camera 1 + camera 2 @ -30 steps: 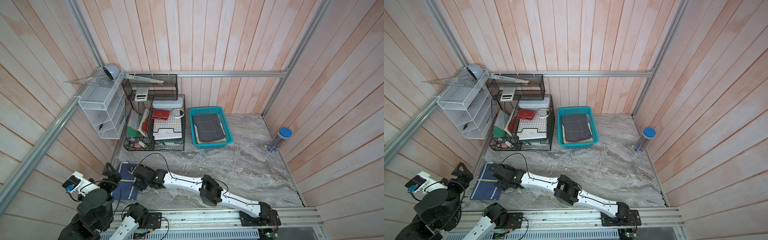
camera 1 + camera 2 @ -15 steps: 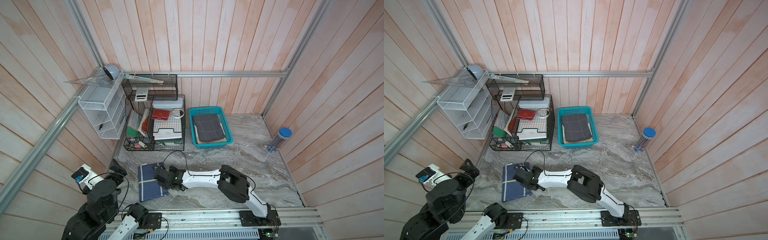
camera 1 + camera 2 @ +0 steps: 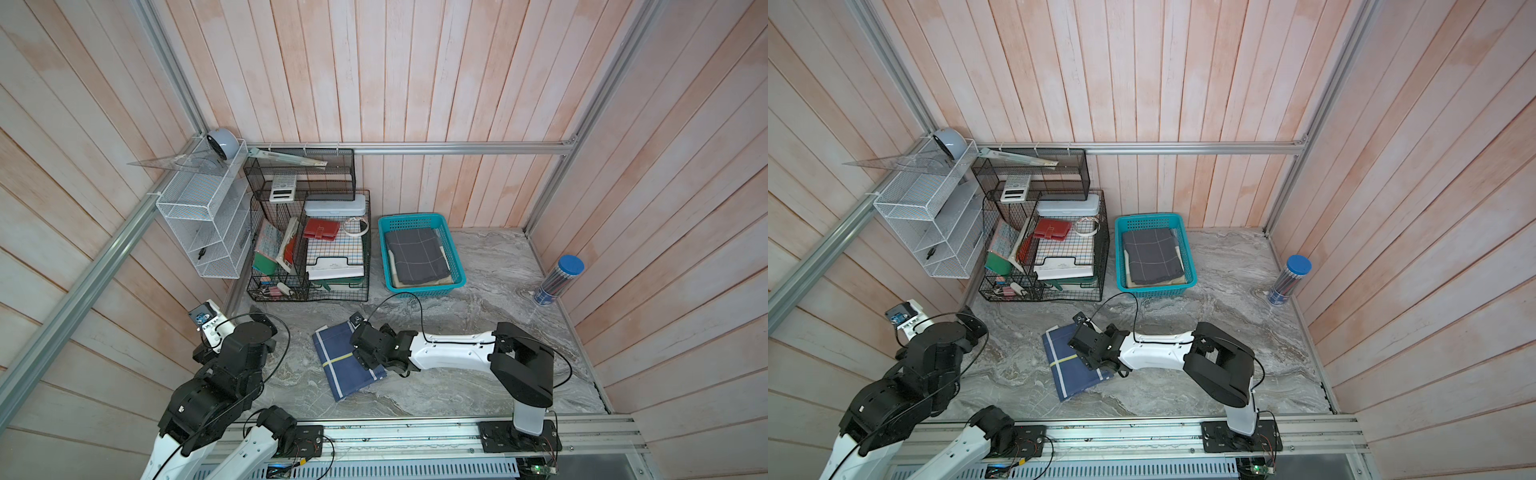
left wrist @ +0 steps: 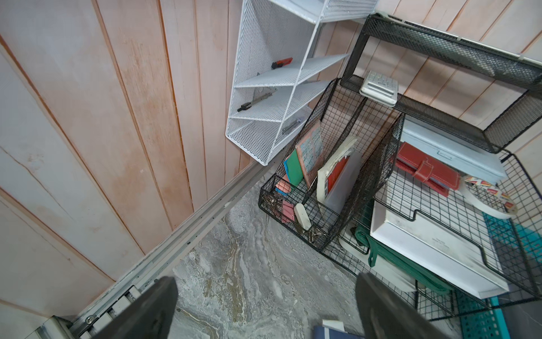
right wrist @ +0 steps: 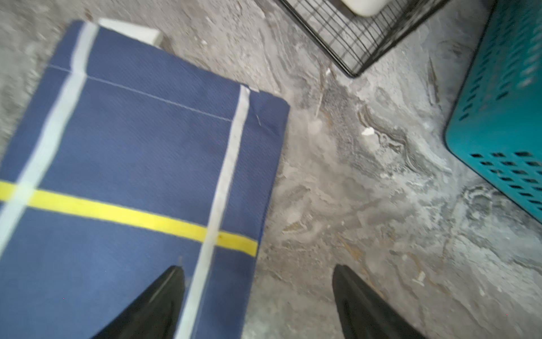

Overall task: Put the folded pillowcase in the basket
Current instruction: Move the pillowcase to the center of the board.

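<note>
The folded pillowcase, navy with white and yellow stripes, lies flat on the marble table near the front. My right gripper hangs open over its right edge, one finger above the cloth and the other above bare table, holding nothing. The turquoise basket stands at the back with a dark grey folded cloth inside. My left gripper is open and empty beside the left wall. A pillowcase corner shows in the left wrist view.
A black wire desk organiser full of stationery stands left of the basket. A white wire rack hangs on the left wall. A clear tube of pencils with a blue cap stands by the right wall. An aluminium rail runs along the front.
The pillowcase has slid right, from beside the left wall towards the table's middle, with my right gripper moving right over it. My left arm has shifted slightly near the left wall.
</note>
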Robot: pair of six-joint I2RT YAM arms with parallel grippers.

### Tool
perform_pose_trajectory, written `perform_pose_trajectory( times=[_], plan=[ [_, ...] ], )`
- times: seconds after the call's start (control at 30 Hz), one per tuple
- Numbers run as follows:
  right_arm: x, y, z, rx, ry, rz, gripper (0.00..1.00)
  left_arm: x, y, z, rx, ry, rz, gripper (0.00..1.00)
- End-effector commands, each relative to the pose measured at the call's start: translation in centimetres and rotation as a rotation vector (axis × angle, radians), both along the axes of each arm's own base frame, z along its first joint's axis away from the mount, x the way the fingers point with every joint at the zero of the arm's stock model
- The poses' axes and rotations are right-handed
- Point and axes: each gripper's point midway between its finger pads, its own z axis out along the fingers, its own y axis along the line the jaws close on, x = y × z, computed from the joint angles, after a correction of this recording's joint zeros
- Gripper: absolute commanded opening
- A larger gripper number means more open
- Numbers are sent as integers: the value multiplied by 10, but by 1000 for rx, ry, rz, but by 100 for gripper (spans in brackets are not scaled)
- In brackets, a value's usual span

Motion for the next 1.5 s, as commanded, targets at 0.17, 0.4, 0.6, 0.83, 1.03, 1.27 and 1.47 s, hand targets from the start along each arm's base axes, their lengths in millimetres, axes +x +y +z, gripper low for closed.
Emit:
perform_pose_trajectory(
  times=[0.17, 0.4, 0.6, 0.83, 1.03, 1.27, 1.47],
  plan=[
    [-4, 55, -20, -51, 131, 99, 86, 19, -29, -38, -148, 53, -59, 100],
    [-6, 30, -61, -174, 225, 49, 85, 24, -39, -69, -212, 80, -66, 100],
    [10, -33, -72, -176, 278, -132, 85, 39, -60, -102, -243, 169, -105, 100],
    [7, -84, -59, -148, 270, -172, 85, 66, -98, -141, -269, 304, -206, 100],
    [21, -104, -20, -117, 222, -246, 84, 85, -151, -155, -319, 361, -374, 100],
    [29, -135, -2, 75, 280, -364, 84, 76, -193, -193, -273, 493, -432, 100],
    [19, -147, -20, 214, 392, -419, 82, 64, -197, -235, -224, 619, -418, 100]
  ],
)
